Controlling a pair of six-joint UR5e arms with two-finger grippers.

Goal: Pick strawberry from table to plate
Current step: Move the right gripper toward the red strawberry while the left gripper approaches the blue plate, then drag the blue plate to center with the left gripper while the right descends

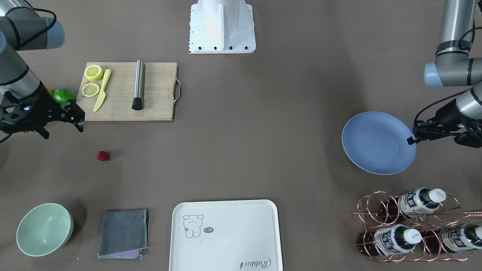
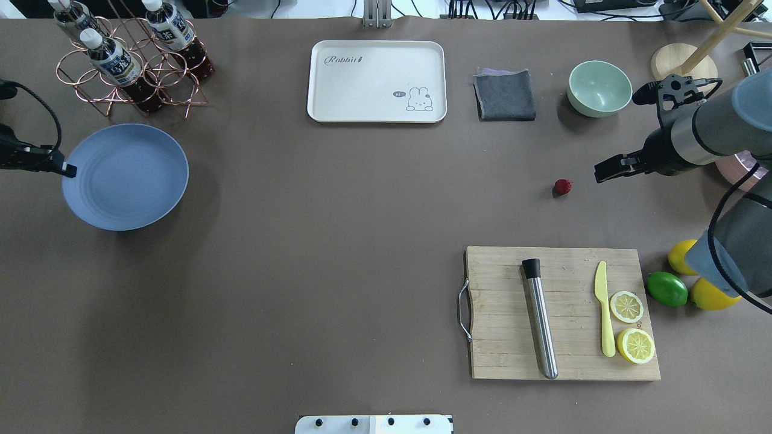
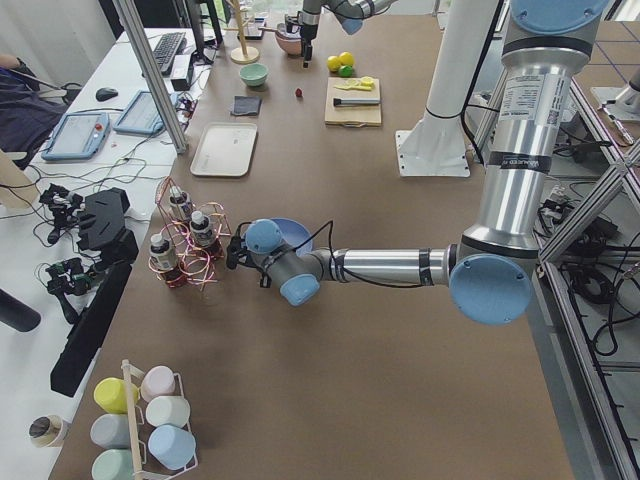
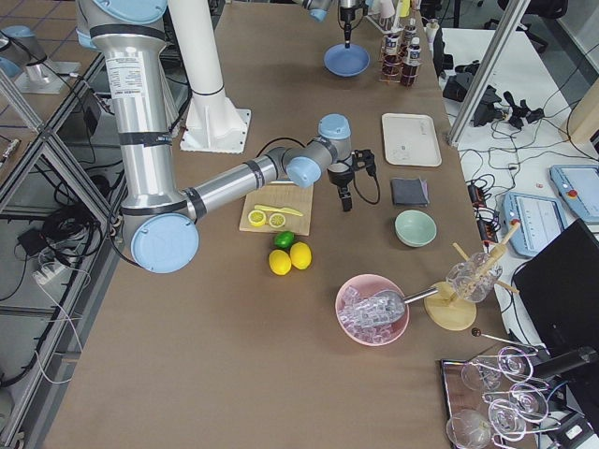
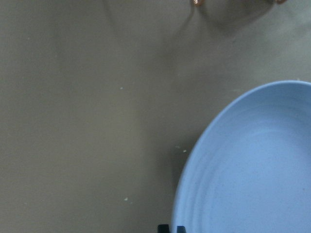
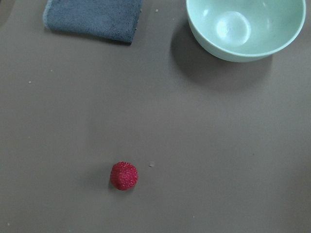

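Observation:
The strawberry point(image 2: 562, 187) point(image 1: 102, 156) point(image 6: 124, 175), small and dark red, lies alone on the bare table point(image 2: 338, 241) between the green bowl and the cutting board. My right gripper point(image 2: 598, 173) point(image 1: 81, 123) hovers just to its right, open and empty, with no fingers in its wrist view. The blue plate point(image 2: 125, 176) point(image 1: 378, 143) point(image 5: 252, 170) sits empty at the table's far left end. At the plate's outer rim my left gripper point(image 2: 69, 171) point(image 1: 410, 140) is closed on it, holding the plate, its tips together at the bottom edge of the left wrist view.
A cutting board point(image 2: 561, 313) carries a steel rod, a yellow knife and two lemon slices. A lime point(image 2: 666, 289) and lemons lie beside it. The far edge holds a green bowl point(image 2: 599, 88), grey cloth point(image 2: 504, 94), cream tray point(image 2: 377, 81) and bottle rack point(image 2: 129, 63).

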